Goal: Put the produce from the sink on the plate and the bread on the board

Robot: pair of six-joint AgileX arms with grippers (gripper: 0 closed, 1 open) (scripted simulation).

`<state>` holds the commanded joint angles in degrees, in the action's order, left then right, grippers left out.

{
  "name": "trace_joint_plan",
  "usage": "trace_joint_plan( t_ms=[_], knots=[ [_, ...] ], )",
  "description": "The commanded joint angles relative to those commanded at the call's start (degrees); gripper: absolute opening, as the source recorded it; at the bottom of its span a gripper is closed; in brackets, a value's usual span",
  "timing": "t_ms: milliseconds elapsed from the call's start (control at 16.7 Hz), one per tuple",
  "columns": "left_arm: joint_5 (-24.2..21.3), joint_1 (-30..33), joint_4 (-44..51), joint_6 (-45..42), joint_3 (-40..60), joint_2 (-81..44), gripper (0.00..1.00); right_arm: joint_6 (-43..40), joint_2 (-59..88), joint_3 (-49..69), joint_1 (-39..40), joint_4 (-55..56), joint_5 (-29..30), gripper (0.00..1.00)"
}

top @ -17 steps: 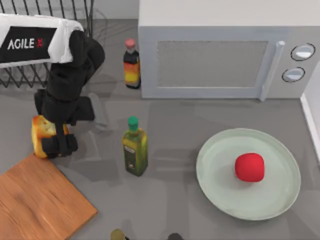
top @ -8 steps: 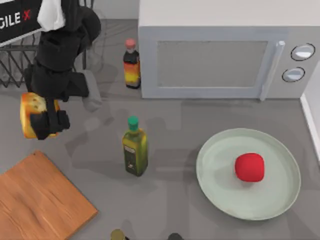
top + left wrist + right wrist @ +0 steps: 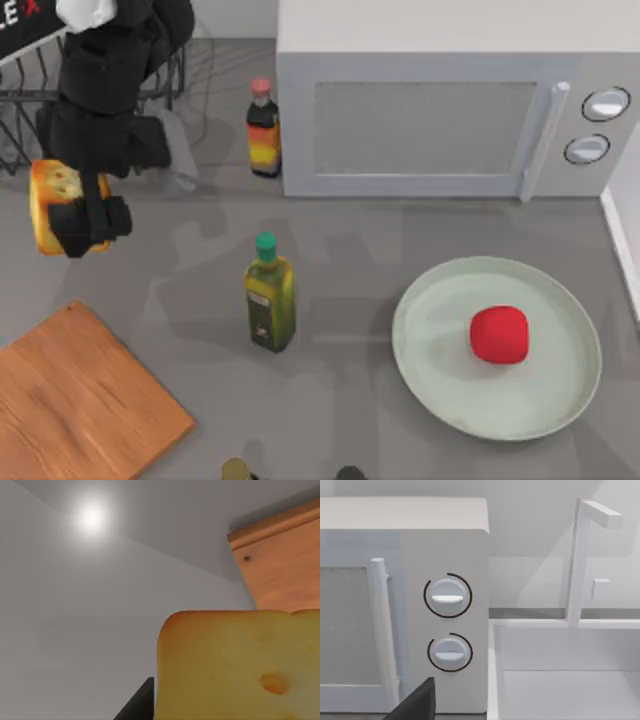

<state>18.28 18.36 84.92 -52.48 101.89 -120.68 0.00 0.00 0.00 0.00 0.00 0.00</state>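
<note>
Now left hand [image 3: 80, 228] lifting bread [image 3: 52, 204] higher, farther from board [image 3: 75, 400]

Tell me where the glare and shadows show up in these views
Left wrist view: a bright round glare spot on the grey table, beyond the bread held close to the camera. Top view: soft shadows on the table around the oil bottle and under the left gripper. Right wrist view: evenly lit microwave, no glare.

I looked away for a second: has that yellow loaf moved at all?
Yes. In the top view, the bread, held in the left gripper, has moved away from the board and toward the wire rack.
</note>
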Motion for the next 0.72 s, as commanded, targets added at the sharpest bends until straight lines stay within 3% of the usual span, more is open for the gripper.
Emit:
trace_joint_plan(
  t_ms=[300,720],
  knots=[
    [-0.8,-1.1,-1.6,8.6,-3.5,2.4,0.00,0.0,0.0,0.0,0.0,0.0,0.0,1.00],
    [-4.7,-5.3,-7.1,40.9,-16.0,10.9,0.00,0.0,0.0,0.0,0.0,0.0,0.0,1.00]
  ],
)
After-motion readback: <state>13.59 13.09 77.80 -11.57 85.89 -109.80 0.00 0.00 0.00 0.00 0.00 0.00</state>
